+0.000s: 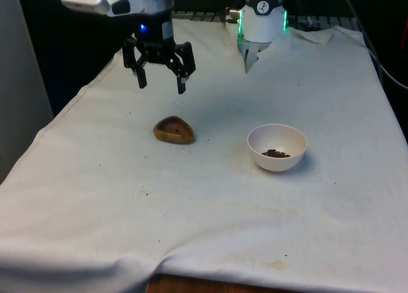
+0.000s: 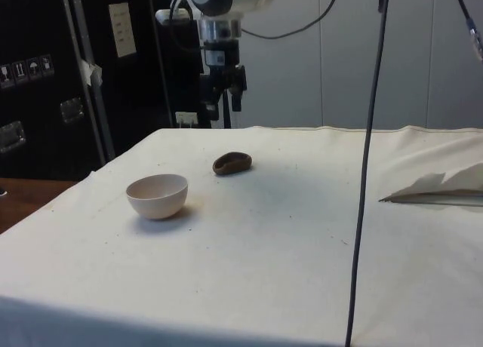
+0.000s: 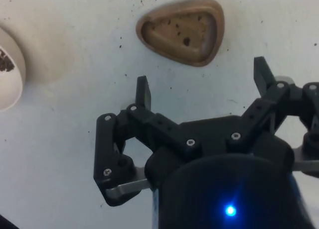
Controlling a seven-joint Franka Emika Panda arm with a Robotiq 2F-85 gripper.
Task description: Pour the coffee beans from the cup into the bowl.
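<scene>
Coffee beans (image 1: 275, 153), a small dark pile, already sit in the round white ceramic bowl (image 1: 277, 147). Our black two-finger gripper (image 1: 161, 83) hangs above the cloth with fingers spread wide, holding nothing. Just below and in front of it we see the brown wooden rounded-triangle cup (image 1: 173, 130) resting upright on the white tablecloth (image 1: 204, 210); the bowl's well apart, toward the front view's right.
</scene>
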